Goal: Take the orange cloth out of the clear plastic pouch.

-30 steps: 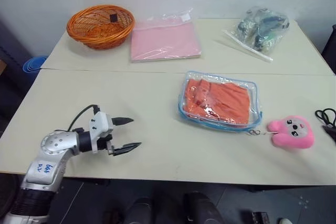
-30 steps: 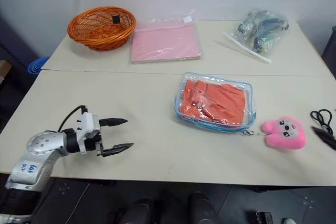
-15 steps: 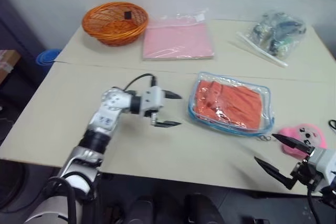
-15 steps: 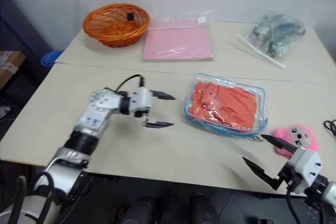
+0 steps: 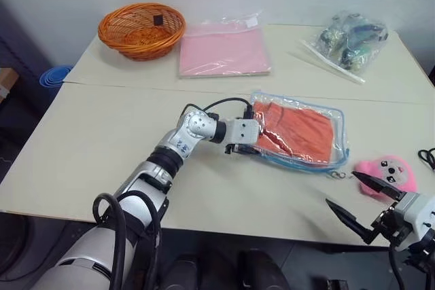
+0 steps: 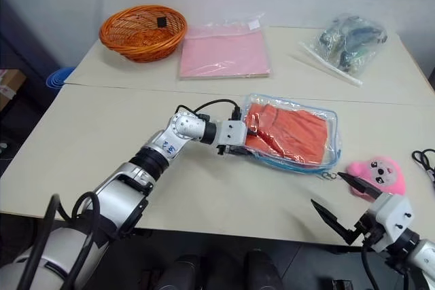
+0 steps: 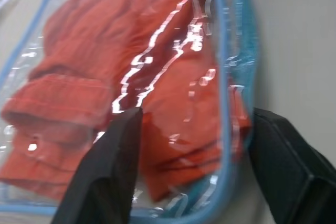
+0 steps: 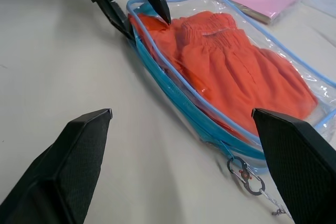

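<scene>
step: left gripper point(image 5: 253, 139) pinching clear plastic pouch point(image 5: 338, 142) left edge – right gripper point(image 5: 359, 198) spread, near | next: pull orange cloth point(image 5: 299, 129) free

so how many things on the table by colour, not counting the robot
orange: 2, basket, orange cloth
pink: 2, sheet in plastic, plush toy
clear: 2, clear plastic pouch, bag of dark items
black: 1, scissors
total: 7

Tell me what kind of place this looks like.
Probably a robot test or demo room, not a home. Two plain beige tables stand pushed together against a bare wall, and loose practice items are spread out on them: a wicker basket, bagged goods such as a clear pouch, and a pink plush toy.
</scene>
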